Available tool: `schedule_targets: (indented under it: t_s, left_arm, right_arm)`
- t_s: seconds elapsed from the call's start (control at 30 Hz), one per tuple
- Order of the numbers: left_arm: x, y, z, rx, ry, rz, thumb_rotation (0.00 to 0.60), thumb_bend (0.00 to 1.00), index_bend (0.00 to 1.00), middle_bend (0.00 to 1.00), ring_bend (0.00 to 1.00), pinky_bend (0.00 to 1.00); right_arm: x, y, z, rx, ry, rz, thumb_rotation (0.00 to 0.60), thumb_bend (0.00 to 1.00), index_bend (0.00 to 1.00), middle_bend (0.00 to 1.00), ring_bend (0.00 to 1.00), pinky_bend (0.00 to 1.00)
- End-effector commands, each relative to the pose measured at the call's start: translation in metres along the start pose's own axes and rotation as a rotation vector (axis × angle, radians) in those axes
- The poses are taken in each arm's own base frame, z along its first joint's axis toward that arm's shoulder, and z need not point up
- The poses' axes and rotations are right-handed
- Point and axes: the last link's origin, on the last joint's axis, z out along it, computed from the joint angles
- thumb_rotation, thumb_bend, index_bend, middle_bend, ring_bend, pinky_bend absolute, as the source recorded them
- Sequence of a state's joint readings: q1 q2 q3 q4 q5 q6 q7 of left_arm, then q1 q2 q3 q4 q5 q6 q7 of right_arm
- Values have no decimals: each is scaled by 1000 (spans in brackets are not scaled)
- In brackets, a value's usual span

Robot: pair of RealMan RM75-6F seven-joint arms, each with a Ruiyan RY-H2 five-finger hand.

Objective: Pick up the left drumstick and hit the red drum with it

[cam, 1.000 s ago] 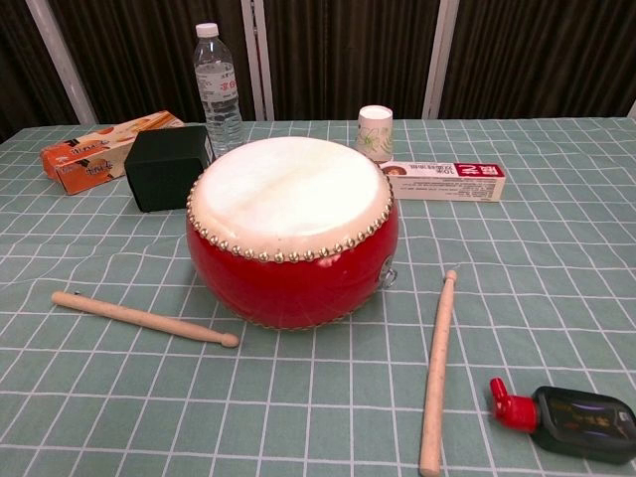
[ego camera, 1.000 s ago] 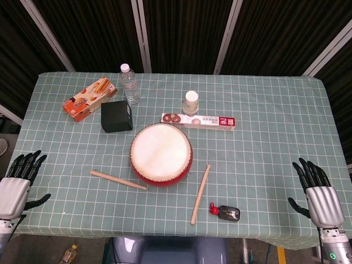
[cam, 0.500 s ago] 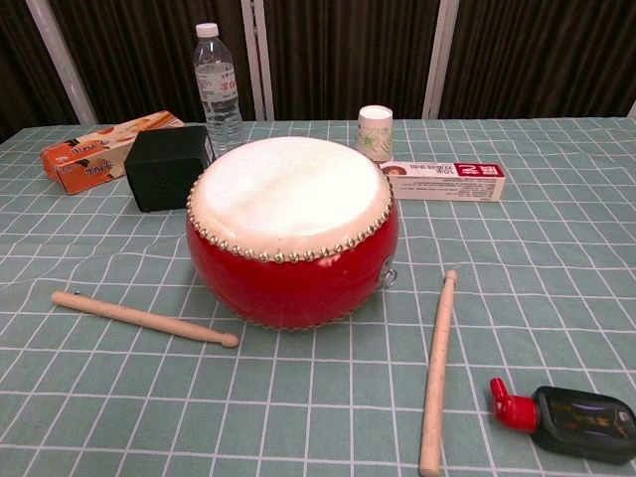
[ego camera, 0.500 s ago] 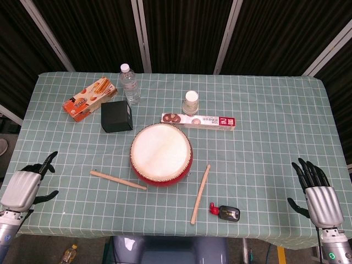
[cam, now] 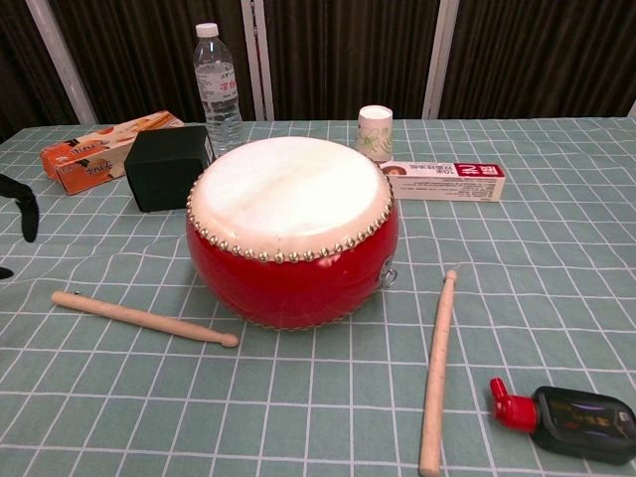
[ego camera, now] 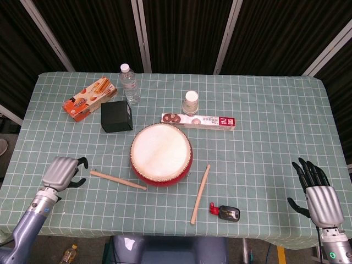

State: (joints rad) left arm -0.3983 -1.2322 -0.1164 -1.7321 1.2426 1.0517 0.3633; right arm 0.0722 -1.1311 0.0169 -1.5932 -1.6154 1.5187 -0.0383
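Left hand (ego camera: 60, 170) of mine hovered empty, fingers loosely curled, near the tabletop's left edge beside the pale wooden left drumstick (ego camera: 117, 180); a clumsy approach could roll it against the round red drum (ego camera: 161, 154).

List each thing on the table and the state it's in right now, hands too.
left drumstick: lying flat, not held
right drumstick: lying flat, untouched
red drum: upright, skin up
water bottle: upright, capped
paper cup: upright
black box: closed
snack box: lying flat
long box: lying flat
small black bottle: on its side
left hand: fingers curled, beside the left drumstick
right hand: open, fingers spread
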Motion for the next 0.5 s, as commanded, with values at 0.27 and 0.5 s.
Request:
schedule_targets:
  t_s: [0.27, 0.5]
  left_arm:
    - [-16, 46, 43, -21, -66, 66, 600, 264, 485, 1000, 1000, 988]
    - [-26, 52, 50, -9, -93, 121, 600, 264, 490, 1000, 1000, 988]
  right_arm:
    - [0, 0, 0, -3, -10, 20, 600, 251, 0, 0, 0, 116]
    - [-1, -1, 0, -6, -14, 27, 600, 251, 0, 0, 0, 116]
